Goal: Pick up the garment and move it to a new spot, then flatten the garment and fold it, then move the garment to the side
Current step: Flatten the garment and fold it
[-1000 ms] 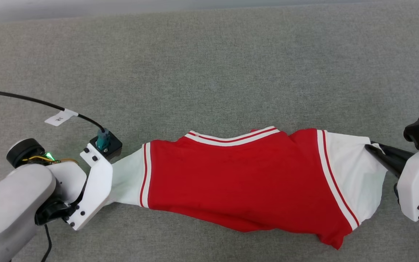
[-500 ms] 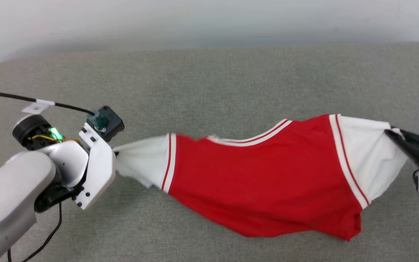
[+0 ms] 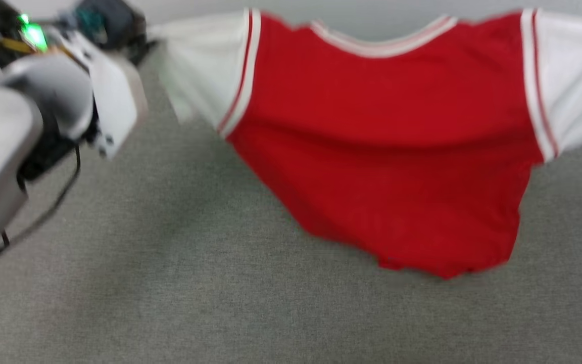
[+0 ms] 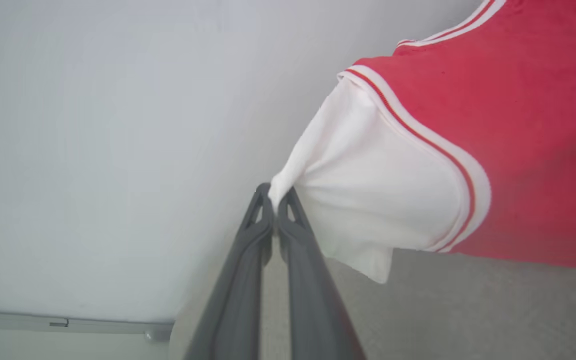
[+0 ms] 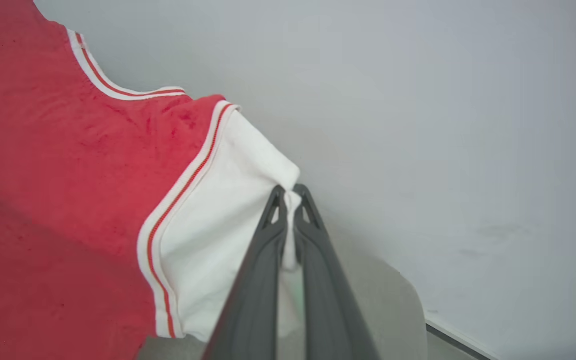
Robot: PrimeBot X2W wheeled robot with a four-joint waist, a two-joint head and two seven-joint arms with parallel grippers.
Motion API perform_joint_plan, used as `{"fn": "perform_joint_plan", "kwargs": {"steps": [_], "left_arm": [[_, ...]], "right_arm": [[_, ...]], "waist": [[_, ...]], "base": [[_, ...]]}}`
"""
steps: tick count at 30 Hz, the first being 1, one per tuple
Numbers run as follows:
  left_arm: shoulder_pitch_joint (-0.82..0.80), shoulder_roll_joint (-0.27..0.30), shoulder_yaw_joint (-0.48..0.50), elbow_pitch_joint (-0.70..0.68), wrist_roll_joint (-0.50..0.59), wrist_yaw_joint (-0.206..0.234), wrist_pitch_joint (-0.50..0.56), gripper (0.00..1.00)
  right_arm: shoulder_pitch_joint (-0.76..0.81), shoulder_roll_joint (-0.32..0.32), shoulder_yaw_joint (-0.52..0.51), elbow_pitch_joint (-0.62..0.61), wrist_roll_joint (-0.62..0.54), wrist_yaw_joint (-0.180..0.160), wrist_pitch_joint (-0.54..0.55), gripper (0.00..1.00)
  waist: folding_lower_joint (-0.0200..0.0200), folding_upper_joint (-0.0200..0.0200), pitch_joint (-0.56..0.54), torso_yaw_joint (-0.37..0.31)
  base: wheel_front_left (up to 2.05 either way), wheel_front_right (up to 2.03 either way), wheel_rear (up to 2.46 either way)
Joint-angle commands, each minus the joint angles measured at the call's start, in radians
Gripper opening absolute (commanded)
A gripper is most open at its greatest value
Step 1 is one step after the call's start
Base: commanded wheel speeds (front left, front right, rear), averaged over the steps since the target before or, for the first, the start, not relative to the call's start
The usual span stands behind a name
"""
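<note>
Garment [image 3: 382, 151] hung spread in the air between my two claws, collar uppermost; whether its hem touched the grey bench [image 3: 170, 283] the blur left unclear. My left claw [image 4: 274, 192] was pinched tight on the tip of the white sleeve [image 4: 368, 200] on my left, and my right claw [image 5: 290, 192] on the opposite sleeve [image 5: 218, 225]. The long axis ran sleeve to sleeve, claw to claw, with the red body inward of and below each. I judged that laying it flat required both arms to lower together
</note>
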Motion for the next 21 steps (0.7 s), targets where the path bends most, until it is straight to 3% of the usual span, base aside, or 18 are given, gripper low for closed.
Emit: {"fn": "perform_joint_plan", "kwargs": {"steps": [1, 12, 21], "left_arm": [[-0.032, -0.008, 0.011, 0.007, 0.014, 0.008, -0.014, 0.0], [-0.432, -0.115, 0.101, 0.201, 0.188, 0.015, -0.166, 0.0], [-0.721, -0.179, 0.144, 0.389, 0.274, 0.015, -0.283, 0.0]], "right_arm": [[-0.041, 0.002, 0.001, 0.006, -0.008, -0.001, 0.002, 0.0], [-0.607, 0.111, 0.077, 0.138, -0.138, -0.001, 0.04, 0.0], [-1.006, 0.221, 0.172, 0.331, -0.264, -0.001, -0.039, 0.0]], "waist": [[0.0, 0.0, 0.031, 0.003], [0.0, 0.0, 0.246, 0.007], [0.0, 0.0, 0.348, 0.01]], "base": [[0.0, 0.0, 0.0], [0.0, 0.0, 0.0], [0.0, 0.0, 0.0]]}}
